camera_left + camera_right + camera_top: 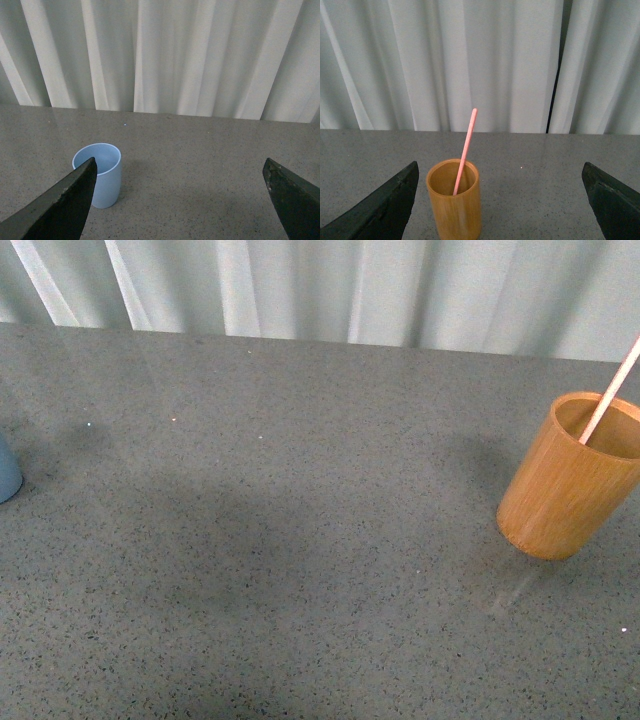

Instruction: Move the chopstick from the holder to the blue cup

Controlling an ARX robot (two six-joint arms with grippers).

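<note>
Front view: I log an orange-brown bamboo-like holder [565, 490] upright at the right of the speckled grey table [300, 560], a pale pinkish-tan wooden chopstick [610, 390] leaning inside it, and a light-blue plastic cup [6, 472] cut off at the far left edge. Left wrist view: my left gripper [180, 167] is spread wide, holding nothing, the cup upright just beyond one finger [60, 205]. Right wrist view: my right gripper [500, 167] is equally wide and empty, the holder with its chopstick standing ahead, untouched.

Chopstick [465, 150] leaning in holder [456, 209], blue cup [100, 175] upright
</note>
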